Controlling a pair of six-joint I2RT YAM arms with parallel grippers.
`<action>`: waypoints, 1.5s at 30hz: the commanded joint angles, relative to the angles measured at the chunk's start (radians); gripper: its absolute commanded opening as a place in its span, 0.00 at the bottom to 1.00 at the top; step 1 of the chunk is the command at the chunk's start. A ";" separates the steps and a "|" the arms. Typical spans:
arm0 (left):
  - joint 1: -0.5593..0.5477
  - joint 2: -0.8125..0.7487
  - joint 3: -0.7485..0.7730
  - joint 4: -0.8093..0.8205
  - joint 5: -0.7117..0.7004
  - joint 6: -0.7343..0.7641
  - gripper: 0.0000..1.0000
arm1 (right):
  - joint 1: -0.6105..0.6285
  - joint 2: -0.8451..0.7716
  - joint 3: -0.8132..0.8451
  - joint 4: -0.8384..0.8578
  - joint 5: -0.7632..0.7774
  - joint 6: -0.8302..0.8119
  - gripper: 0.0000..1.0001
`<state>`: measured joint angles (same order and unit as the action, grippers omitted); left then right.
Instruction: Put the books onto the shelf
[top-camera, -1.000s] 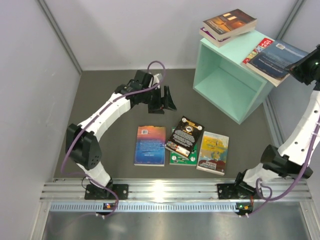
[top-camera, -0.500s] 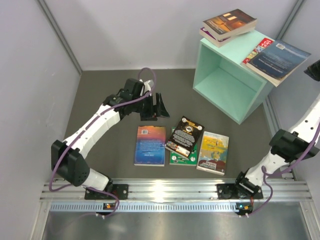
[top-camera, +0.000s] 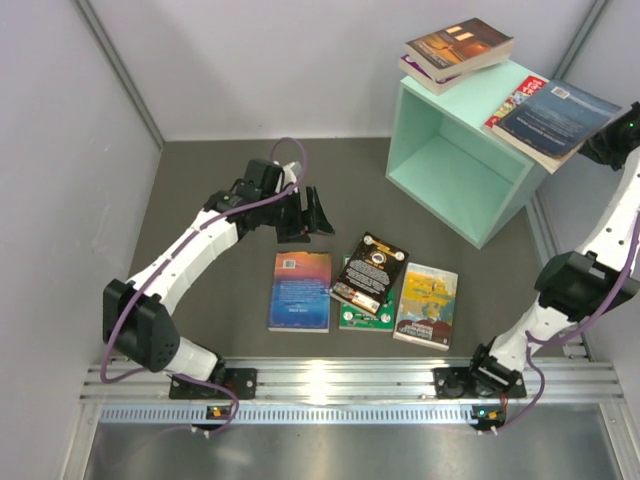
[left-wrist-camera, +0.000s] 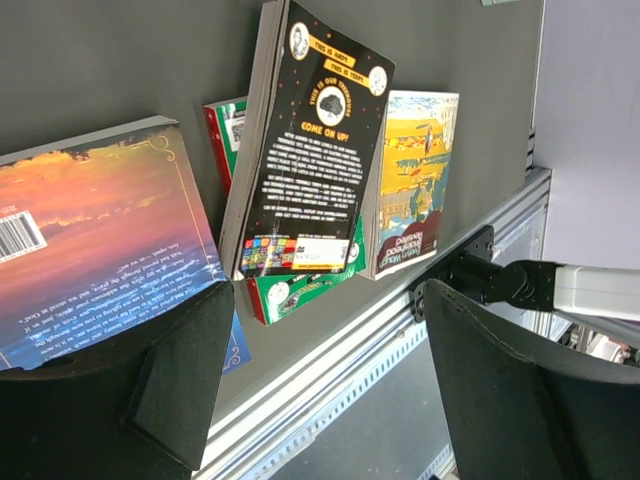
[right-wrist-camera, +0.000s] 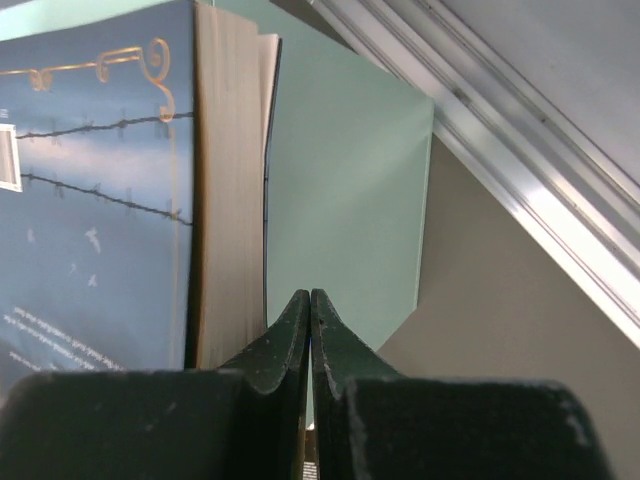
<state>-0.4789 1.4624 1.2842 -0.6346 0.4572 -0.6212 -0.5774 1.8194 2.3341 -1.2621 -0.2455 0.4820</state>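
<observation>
Mint-green wood forms the shelf (top-camera: 455, 150), which is seen in the top view at the far right of the desk (top-camera: 220, 160). A brown-covered book (top-camera: 458, 45) and a dark blue book (top-camera: 555, 115) are laid on its roof, each on another book. No book is seen inside its open face. Four books are laid near the front rail: a blue-orange book (top-camera: 300, 290), a black book (top-camera: 370, 272), a green book (top-camera: 362, 315) and a yellow book (top-camera: 427, 303). The left pincer (top-camera: 315, 212) is held spread just behind them. The right pincer (top-camera: 612, 142) is placed beside the dark blue book.

In the left wrist view, the left pincer (left-wrist-camera: 328, 330) is shown spread and empty. The black book (left-wrist-camera: 310, 150) is seen propped on the green book (left-wrist-camera: 290, 290), between the blue-orange book (left-wrist-camera: 100, 240) and the yellow book (left-wrist-camera: 415, 180).

In the right wrist view, the right pincer (right-wrist-camera: 310, 300) is shown pressed together, with nothing pinched. The dark blue book (right-wrist-camera: 90, 200) is seen overhanging the shelf (right-wrist-camera: 340, 200).

The step in hand is judged to be the approach to a desk book. A descent over the raised edge of the black book is called for next, followed by closure.
</observation>
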 joint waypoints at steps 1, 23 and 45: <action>0.017 -0.008 -0.009 0.047 0.026 0.024 0.81 | 0.022 -0.065 -0.021 0.105 -0.024 0.033 0.00; 0.042 0.036 0.003 0.012 0.067 0.083 0.82 | 0.030 -0.163 -0.087 0.121 0.144 0.000 0.00; -0.205 0.527 0.158 -0.108 -0.091 0.213 0.95 | 0.240 -0.957 -0.887 0.126 0.054 0.070 0.82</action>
<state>-0.6796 1.9408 1.4136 -0.7166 0.4202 -0.4316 -0.3592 0.8703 1.4887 -1.1793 -0.1337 0.5461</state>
